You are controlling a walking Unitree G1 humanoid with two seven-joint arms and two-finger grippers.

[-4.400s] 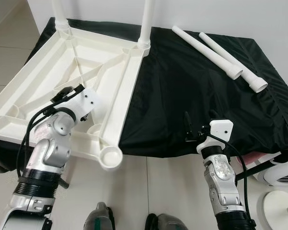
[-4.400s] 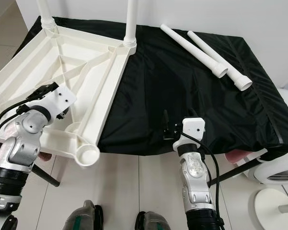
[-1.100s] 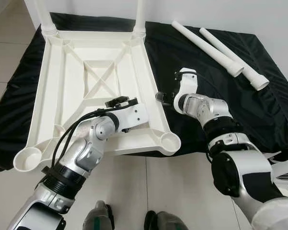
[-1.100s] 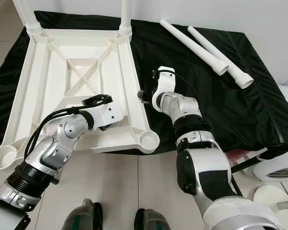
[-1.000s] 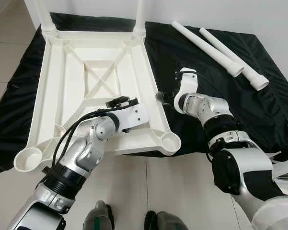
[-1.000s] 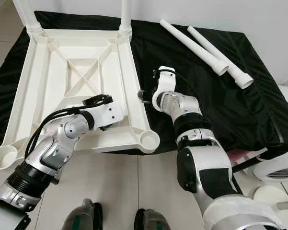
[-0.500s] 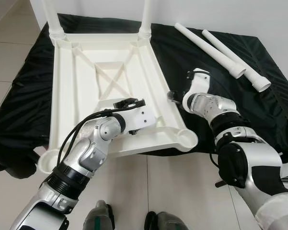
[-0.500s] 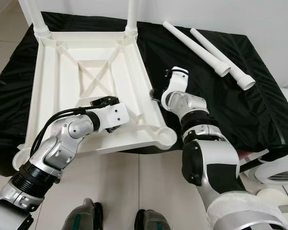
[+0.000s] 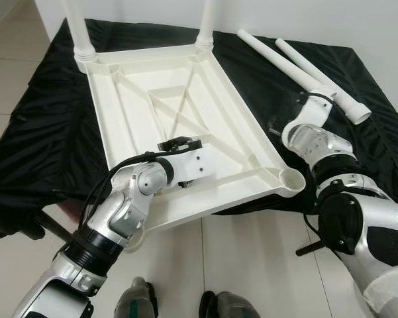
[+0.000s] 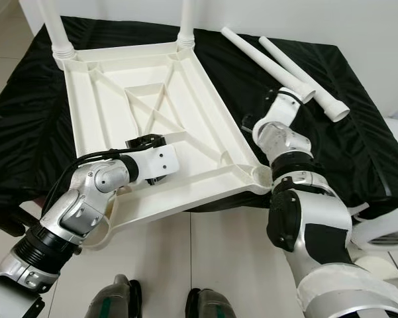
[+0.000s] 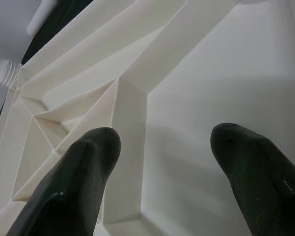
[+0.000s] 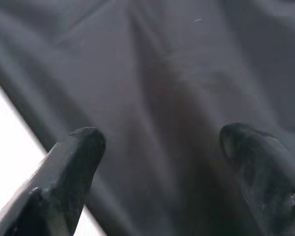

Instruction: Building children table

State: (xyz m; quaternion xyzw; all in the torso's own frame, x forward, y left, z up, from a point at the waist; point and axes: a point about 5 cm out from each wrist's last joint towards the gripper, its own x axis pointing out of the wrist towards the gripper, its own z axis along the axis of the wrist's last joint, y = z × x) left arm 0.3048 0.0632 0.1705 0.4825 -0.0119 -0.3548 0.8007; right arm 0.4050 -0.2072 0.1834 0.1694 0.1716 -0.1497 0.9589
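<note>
Upturned white table top (image 9: 185,106) lying on black-draped worktop (image 9: 278,86), left hand (image 11: 162,162) released over its ribbed underside, right hand (image 12: 157,162) released above the cloth, two loose legs (image 9: 298,66) beyond.

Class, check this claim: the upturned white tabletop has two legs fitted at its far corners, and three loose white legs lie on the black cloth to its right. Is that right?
Not quite. Two loose legs lie on the black cloth, not three, as the left eye view shows. The rest holds: the upturned tabletop has two legs fitted at its far corners.
</note>
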